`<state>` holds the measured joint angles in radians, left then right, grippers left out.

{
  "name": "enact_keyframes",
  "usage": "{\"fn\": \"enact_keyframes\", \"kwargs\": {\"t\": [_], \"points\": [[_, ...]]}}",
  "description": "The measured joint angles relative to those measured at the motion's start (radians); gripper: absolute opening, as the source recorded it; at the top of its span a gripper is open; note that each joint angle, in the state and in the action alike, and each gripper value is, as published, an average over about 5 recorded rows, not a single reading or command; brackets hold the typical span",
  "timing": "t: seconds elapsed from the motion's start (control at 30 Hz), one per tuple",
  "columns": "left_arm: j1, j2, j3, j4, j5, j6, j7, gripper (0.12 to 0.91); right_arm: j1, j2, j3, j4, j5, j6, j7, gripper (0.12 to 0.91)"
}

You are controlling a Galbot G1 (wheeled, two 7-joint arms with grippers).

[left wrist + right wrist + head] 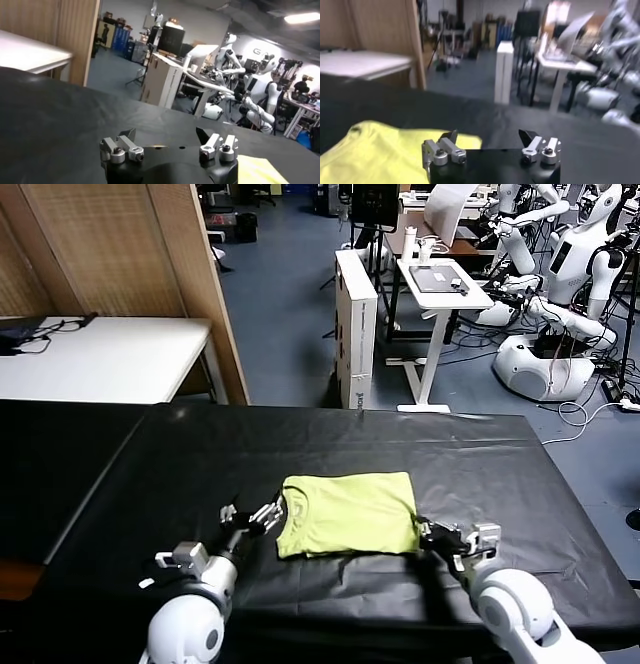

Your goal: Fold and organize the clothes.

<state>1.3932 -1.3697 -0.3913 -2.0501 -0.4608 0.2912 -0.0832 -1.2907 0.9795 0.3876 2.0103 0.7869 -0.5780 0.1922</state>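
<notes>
Item: lime-green T-shirt [350, 512], folded into a rough rectangle, lying flat with its collar at the 9 o'clock edge.
Location: central on the black tablecloth [450, 454], toward the near edge.
Left gripper [262, 519]: at the shirt's 9 o'clock, just beside the collar edge; contact cannot be told.
Left jaws: released, spread wide in the left wrist view [165, 136], with nothing between them.
Right gripper [440, 536]: at the shirt's 4 o'clock corner, low over the cloth.
Right jaws: stand apart in the right wrist view [486, 136]; no fabric seen between them, the shirt [380, 150] lying off to one side.
Surroundings: white table [100, 359] at 10 o'clock; wooden screen [130, 254] at 11 o'clock; white cabinet [355, 324] at 12 o'clock; other white robots [560, 304] at 1 o'clock.
</notes>
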Motion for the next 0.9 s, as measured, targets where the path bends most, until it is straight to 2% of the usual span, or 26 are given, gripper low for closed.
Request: {"fn": "enact_keyframes", "kwargs": {"t": [0.03, 0.13, 0.23, 0.37, 0.47, 0.53, 0.7, 0.9], "points": [[0.000, 0.002, 0.001, 0.002, 0.003, -0.005, -0.001, 0.907, -0.002, -0.007, 0.006, 0.004, -0.001, 0.000, -0.006, 0.193], [0.003, 0.012, 0.003, 0.003, 0.010, -0.017, -0.013, 0.907, -0.009, -0.028, 0.021, 0.016, -0.010, 0.001, -0.023, 0.348], [0.007, 0.026, 0.004, -0.006, 0.007, -0.032, -0.032, 0.907, -0.016, -0.045, 0.033, 0.032, -0.040, 0.013, -0.039, 0.537], [0.020, 0.050, 0.003, -0.015, 0.007, -0.069, -0.038, 0.907, -0.033, -0.051, 0.056, 0.058, -0.117, 0.073, -0.070, 0.787], [0.034, 0.079, 0.005, -0.012, 0.018, -0.113, -0.044, 0.907, -0.056, -0.047, 0.078, 0.074, -0.185, 0.129, -0.092, 0.888], [0.044, 0.100, 0.005, -0.013, 0.026, -0.127, -0.053, 0.907, -0.076, -0.041, 0.094, 0.083, -0.222, 0.168, -0.097, 0.903], [0.087, 0.155, -0.012, -0.048, 0.027, -0.110, -0.092, 0.907, -0.146, -0.013, 0.137, 0.110, -0.322, 0.305, -0.080, 0.907], [0.196, 0.210, -0.068, -0.119, 0.026, -0.145, -0.093, 0.907, -0.284, 0.036, 0.193, 0.147, -0.459, 0.502, -0.075, 0.907]]}}
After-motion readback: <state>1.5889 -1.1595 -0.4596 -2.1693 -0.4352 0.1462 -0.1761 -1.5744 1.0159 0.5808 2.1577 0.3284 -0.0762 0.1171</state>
